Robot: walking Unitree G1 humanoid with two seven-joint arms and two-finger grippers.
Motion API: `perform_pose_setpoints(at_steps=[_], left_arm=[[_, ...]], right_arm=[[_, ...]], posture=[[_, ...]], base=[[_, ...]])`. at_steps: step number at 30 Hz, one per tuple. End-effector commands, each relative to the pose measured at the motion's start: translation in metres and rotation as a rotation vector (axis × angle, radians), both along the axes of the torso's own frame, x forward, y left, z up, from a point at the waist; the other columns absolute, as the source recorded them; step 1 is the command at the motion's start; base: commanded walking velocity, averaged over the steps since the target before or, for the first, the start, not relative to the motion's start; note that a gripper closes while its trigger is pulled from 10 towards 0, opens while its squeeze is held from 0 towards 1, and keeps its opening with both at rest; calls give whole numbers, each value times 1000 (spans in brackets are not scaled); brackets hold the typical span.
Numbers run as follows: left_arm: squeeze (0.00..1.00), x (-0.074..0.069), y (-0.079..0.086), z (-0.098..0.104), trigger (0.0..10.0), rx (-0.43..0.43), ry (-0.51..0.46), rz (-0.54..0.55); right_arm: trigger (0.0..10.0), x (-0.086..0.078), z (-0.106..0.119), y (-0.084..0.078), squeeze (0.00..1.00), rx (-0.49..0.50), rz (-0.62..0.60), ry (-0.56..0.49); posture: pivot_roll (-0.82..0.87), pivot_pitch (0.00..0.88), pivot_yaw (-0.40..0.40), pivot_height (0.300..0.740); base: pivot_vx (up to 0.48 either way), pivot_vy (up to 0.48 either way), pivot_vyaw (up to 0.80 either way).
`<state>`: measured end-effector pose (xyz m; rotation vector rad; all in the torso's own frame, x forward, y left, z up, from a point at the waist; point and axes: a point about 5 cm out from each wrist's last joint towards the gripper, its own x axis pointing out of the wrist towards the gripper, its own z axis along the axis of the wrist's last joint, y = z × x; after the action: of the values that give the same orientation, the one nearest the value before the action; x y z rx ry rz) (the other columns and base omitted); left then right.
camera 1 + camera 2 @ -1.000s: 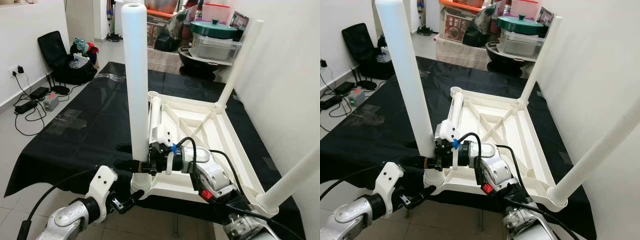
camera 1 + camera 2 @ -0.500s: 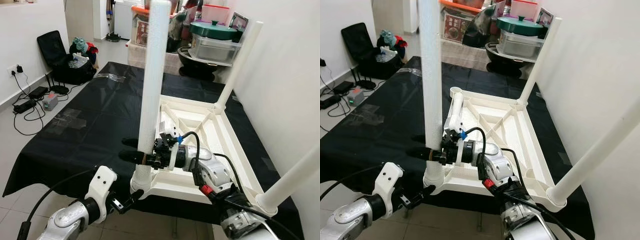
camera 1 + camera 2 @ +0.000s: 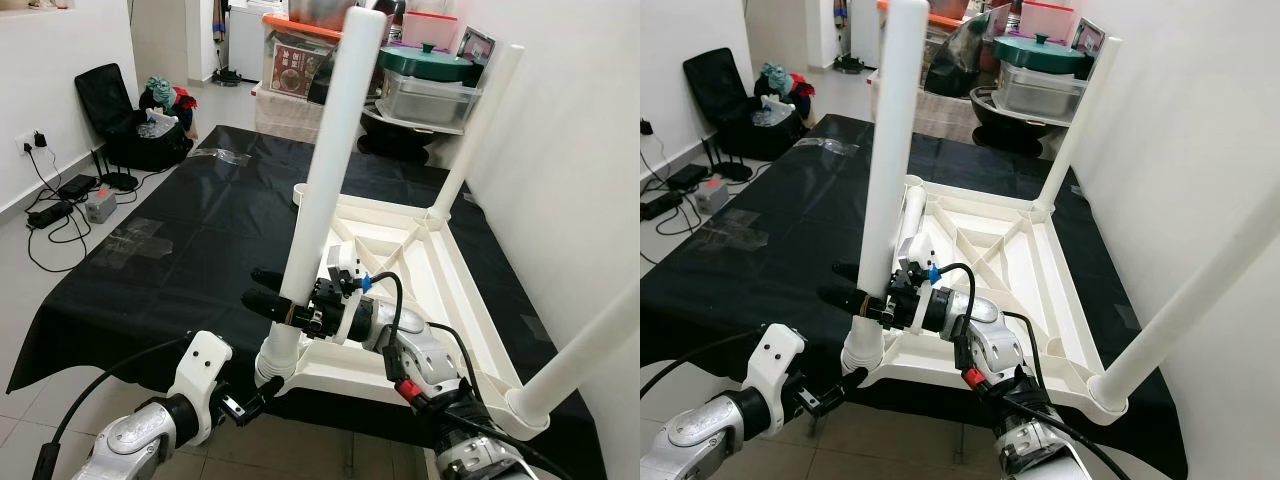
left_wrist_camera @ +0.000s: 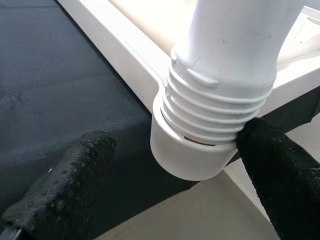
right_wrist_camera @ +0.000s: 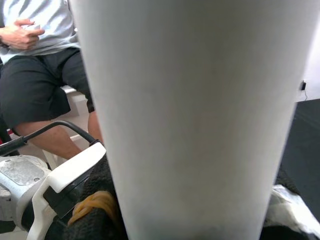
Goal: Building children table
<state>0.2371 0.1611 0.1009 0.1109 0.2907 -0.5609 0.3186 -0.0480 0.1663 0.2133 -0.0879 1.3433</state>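
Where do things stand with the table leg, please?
Right gripper shut on leg, threads partly in corner socket. Left gripper open around socket. Leg tilted.

The left wrist view looked along the left gripper point(image 4: 170, 185), whose two rough black fingers point(image 4: 57, 187) stood spread to either side of a white plastic corner socket point(image 4: 187, 157) of the upturned white plastic table frame point(image 4: 125, 55). A thick white plastic table leg point(image 4: 235, 60) entered that round socket, its ribbed threaded end point(image 4: 215, 112) partly exposed above the rim, with a thin dark gap showing at the rim. One finger touched the threaded end near the socket's rim; the other stood apart from it. The frame lay on a black cloth-covered surface point(image 4: 55, 85), its corner overhanging the edge above pale floor point(image 4: 200, 215).
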Motion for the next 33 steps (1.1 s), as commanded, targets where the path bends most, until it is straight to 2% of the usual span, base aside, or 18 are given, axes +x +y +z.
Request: perform_pose_setpoints(at_steps=[1,6,11,13,14,15,19,20,22,25,26,27,33], left_arm=[[0,2,1,-2,10000,9,13,11],[0,2,1,-2,10000,10,11,9],[0,3,1,-1,10000,12,8,11],[0,3,1,-1,10000,12,8,11],[0,4,2,-1,10000,13,8,13],[0,4,2,-1,10000,13,8,13],[0,4,3,-3,10000,12,11,18],[0,4,3,-3,10000,12,11,18],[0,4,2,-3,10000,11,12,18],[0,6,1,-4,10000,9,12,17],[0,6,0,-4,10000,9,11,17],[0,7,0,-4,10000,9,10,18],[0,8,1,-3,10000,12,5,32]], right_arm=[[10000,-5,-19,3,0,-27,10,81],[10000,-3,-24,-1,0,-61,-49,75],[10000,8,-30,-6,0,-181,-251,58],[10000,9,-30,-7,0,-188,-272,60],[10000,13,-28,-11,0,-200,-371,56],[10000,13,-28,-11,0,-200,-371,56],[10000,12,-21,-23,0,-180,-558,58],[10000,12,-21,-23,0,-180,-558,58],[10000,10,-20,-26,0,-166,-599,74],[10000,9,-36,-46,0,-246,-829,176],[10000,9,-40,-51,0,-267,-872,194],[10000,10,-50,-60,0,-301,-969,263],[10000,13,-59,-75,0,-356,-1114,300]], posture=[[192,0,-165,740],[187,0,-163,740],[182,0,-162,740],[182,0,-162,740],[171,0,-160,740],[171,0,-160,740],[166,0,-158,740],[166,0,-158,740],[156,0,-154,740],[141,0,-148,740],[141,0,-148,740],[137,0,-148,740],[138,0,-152,740]], base=[[0,0,0],[0,0,0],[0,0,0],[0,0,0],[0,0,0],[0,0,0],[0,0,0],[0,0,0],[0,0,0],[0,0,0],[0,0,0],[0,0,0],[0,0,0]])
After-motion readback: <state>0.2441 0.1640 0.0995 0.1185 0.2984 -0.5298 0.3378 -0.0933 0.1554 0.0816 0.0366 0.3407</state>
